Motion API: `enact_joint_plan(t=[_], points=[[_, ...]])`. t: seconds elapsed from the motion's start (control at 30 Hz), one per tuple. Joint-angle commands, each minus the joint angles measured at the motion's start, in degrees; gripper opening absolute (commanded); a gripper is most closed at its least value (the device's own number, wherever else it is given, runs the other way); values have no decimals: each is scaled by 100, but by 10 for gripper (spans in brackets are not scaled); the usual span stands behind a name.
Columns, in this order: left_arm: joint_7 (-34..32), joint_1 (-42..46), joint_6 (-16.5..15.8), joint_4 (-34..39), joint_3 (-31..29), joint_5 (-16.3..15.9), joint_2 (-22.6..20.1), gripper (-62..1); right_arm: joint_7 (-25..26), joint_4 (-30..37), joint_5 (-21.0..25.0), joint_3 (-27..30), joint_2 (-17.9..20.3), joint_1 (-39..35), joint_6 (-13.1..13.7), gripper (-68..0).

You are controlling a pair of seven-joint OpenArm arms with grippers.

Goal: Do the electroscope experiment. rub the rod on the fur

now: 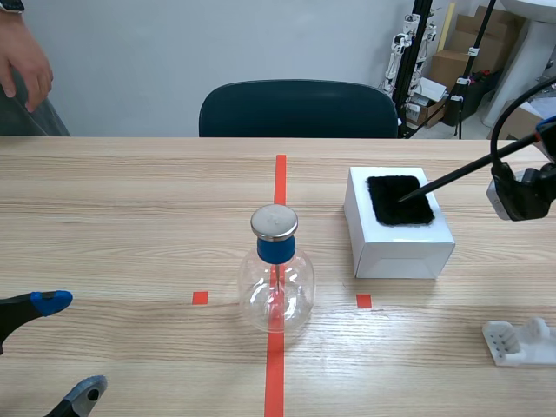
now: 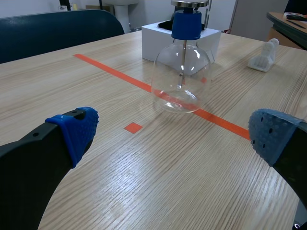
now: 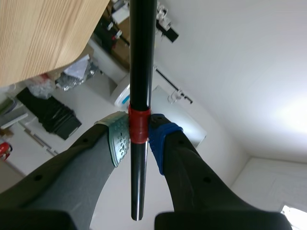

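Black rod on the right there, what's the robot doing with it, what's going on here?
The right claw is shut on the black rod at its red band, and the rod's tip sits on the black fur on top of the white box. The left claw is open, low near the table's front edge, holding nothing. The glass electroscope flask stands on the red tape line. A person's hand shows at the far left.

A flask stands at the middle of the table, with a box to its right and slightly behind. Fur lies on the box, and a rod slanting in from the right rests its tip on it.
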Motion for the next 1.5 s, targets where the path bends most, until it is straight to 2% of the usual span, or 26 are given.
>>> enact_joint_plan(t=[0.0,0.23,0.33,0.43,0.53,0.67,0.73,0.8,0.93,1.0,1.07,1.2,1.27,1.47], points=[[-79,-15,-13,94,2,-55,-15,14,-63,79,-46,-164,94,195,-13,-673],[-85,-15,-13,94,2,-57,-15,14,-1086,79,13,-544,229,356,-11,-674],[-81,-15,-13,94,2,-57,-15,14,-942,85,13,-564,262,365,-13,-673],[-81,-15,-13,94,2,-57,-15,14,-450,131,20,-629,264,369,-13,-673],[-81,-15,-13,94,2,-57,-15,14,-389,133,22,-684,264,367,-13,-674],[-81,-15,-13,94,2,-57,-15,14,-1123,133,42,-684,284,367,-13,-674],[-81,-15,-13,94,2,-57,-15,14,-1329,133,39,-684,297,367,-13,-673],[-81,-15,-13,94,2,-57,-15,14,-1263,133,39,-684,295,367,-13,-673],[-81,-15,-13,94,2,-57,-15,14,-551,146,42,-697,256,367,-13,-674],[-81,-15,-13,94,2,-57,-15,14,-398,146,92,-699,234,365,-13,-674],[-81,-15,-13,94,2,-57,-15,14,-562,146,175,-699,236,365,-13,-673],[-81,-15,-13,94,2,-57,-15,14,-1309,146,254,-699,256,365,-13,-674],[-79,-15,-13,94,2,-57,-15,14,-1318,146,258,-697,284,367,-13,-674],[-81,-15,-13,94,2,-57,-15,14,-221,146,341,-697,264,365,-13,-673]])
